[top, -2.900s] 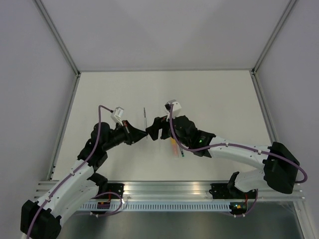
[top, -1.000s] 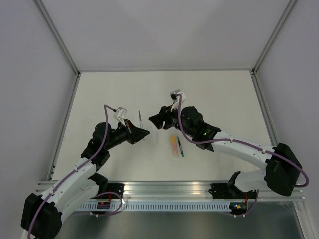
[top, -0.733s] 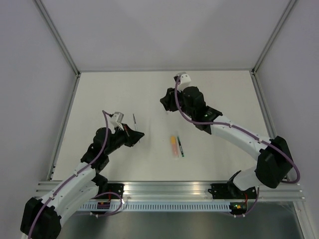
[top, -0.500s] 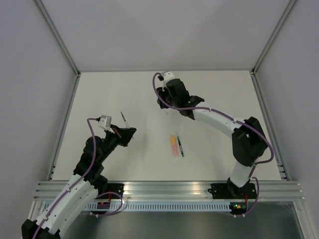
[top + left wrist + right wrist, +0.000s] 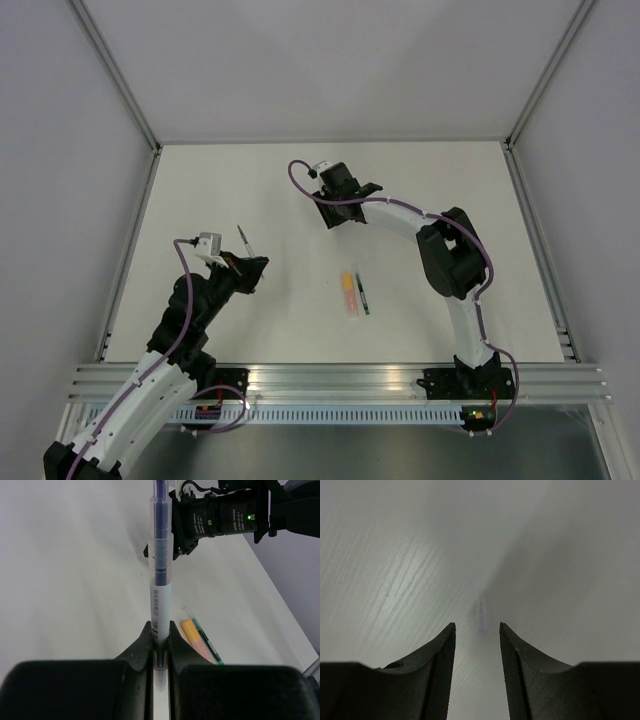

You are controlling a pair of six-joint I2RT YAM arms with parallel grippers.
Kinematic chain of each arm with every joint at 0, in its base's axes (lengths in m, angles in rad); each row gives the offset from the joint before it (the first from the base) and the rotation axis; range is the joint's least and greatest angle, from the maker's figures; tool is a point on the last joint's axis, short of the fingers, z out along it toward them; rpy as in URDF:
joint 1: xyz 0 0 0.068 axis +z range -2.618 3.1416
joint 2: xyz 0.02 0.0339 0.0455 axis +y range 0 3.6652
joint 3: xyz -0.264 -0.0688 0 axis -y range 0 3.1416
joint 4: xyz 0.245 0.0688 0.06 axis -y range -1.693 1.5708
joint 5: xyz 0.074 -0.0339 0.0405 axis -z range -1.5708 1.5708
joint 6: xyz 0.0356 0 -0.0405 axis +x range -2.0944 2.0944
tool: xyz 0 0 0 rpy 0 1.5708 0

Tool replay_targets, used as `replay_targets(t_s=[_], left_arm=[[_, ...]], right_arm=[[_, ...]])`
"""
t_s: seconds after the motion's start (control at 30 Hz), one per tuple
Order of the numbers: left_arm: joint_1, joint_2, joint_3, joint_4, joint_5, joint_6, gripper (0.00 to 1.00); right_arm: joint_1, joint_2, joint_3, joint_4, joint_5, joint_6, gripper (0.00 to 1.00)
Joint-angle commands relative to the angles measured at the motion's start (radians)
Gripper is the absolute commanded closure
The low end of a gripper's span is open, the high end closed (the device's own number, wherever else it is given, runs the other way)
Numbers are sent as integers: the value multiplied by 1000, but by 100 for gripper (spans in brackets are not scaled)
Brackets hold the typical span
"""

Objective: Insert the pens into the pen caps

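Left gripper [image 5: 160, 632] jaws pinch a blue pen [image 5: 161, 565], held above the worktop [image 5: 200, 180], left side. Right gripper [image 5: 477, 630] jaws spread at far centre, a blurred pale cap [image 5: 482, 616] just ahead; advise centring before closing.

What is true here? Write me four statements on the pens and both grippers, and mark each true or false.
1. The left gripper is shut on a clear pen with a blue core. True.
2. The right gripper grips a cap. False: its fingers stand open and hold nothing; a small pale piece, blurred, shows between them on the table.
3. An orange pen and a green pen lie side by side on the table. True.
4. The orange pen is in the left gripper. False: it lies on the table.
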Motion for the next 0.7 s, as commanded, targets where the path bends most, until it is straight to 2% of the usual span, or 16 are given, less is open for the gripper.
replay_targets(t_s=[0.0,0.67], left_arm=[[0,15,3,8,-18,27,98],[0,24,8,0,-33,27,98]], right_arm=[[-4,45,59,-25,37,-34,53],[-4,88,15,0,8,-16,63]])
